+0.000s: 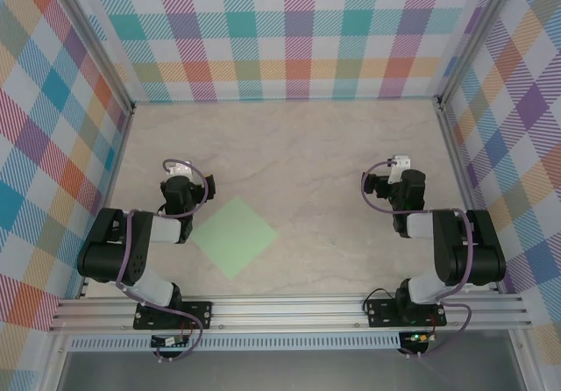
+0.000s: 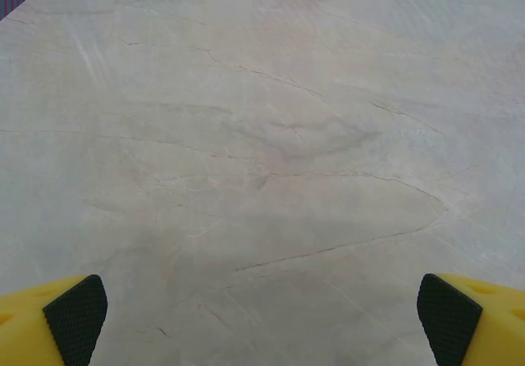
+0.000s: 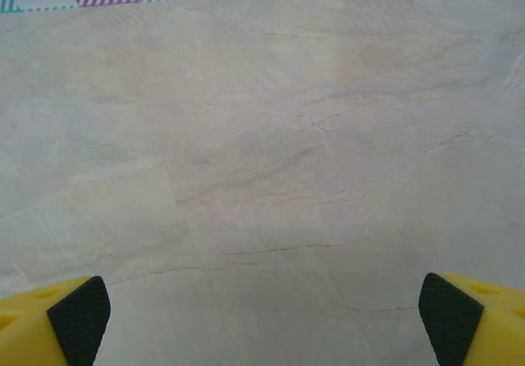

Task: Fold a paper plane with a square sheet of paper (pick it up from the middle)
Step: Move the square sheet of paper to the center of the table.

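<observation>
The square sheet of paper (image 1: 235, 237), pale mint green, lies flat on the marble table, turned like a diamond, between the two arms and nearer the left one. My left gripper (image 1: 179, 170) hangs just left of the sheet's upper-left edge, apart from it. In the left wrist view its yellow fingers (image 2: 49, 321) with black pads stand wide apart over bare marble, so the left gripper (image 2: 262, 321) is open and holds nothing. My right gripper (image 1: 400, 163) is well to the right of the sheet. The right gripper (image 3: 262, 321) is open too, with nothing between its fingertips (image 3: 472, 317).
Checked fabric walls (image 1: 289, 31) close the table on the left, back and right. An aluminium rail (image 1: 289, 312) carrying both arm bases runs along the near edge. Bare marble table (image 1: 298, 145) stretches beyond the sheet toward the back wall.
</observation>
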Controlling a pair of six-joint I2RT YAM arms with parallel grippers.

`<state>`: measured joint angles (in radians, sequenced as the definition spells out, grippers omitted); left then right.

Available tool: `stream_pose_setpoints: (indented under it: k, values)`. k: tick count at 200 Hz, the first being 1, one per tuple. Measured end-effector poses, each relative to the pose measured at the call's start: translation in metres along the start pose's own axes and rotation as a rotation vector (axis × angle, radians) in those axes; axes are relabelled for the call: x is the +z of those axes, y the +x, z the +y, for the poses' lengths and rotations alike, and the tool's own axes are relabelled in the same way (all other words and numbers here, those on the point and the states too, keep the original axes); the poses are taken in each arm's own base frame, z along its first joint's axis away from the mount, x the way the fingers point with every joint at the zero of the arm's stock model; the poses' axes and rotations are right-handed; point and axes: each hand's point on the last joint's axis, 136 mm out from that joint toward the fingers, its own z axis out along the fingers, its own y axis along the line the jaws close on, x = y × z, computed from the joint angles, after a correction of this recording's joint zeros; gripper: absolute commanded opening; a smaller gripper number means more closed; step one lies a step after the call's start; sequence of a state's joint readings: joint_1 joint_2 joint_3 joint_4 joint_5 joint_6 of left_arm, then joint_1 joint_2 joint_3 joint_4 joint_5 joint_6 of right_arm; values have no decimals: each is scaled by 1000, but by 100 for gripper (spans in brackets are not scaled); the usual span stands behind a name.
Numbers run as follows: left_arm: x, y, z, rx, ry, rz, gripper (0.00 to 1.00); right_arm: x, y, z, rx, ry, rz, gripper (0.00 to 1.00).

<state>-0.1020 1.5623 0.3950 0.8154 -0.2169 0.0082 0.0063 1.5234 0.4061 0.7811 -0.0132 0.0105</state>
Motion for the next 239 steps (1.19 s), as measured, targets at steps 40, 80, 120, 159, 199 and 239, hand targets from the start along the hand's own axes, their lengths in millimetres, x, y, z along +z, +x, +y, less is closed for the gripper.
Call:
stream_pose_setpoints:
  k: [40, 80, 120, 159, 199, 239]
  values:
    - [0, 0, -3, 5, 15, 2, 100, 0, 0, 0, 0, 0, 0, 100]
    - [0, 0, -3, 8, 19, 2, 100, 0, 0, 0, 0, 0, 0, 100]
    - [0, 0, -3, 8, 19, 2, 100, 0, 0, 0, 0, 0, 0, 100]
    - [0, 0, -3, 8, 19, 2, 100, 0, 0, 0, 0, 0, 0, 100]
    - [0, 0, -3, 8, 19, 2, 100, 0, 0, 0, 0, 0, 0, 100]
    - [0, 0, -3, 8, 19, 2, 100, 0, 0, 0, 0, 0, 0, 100]
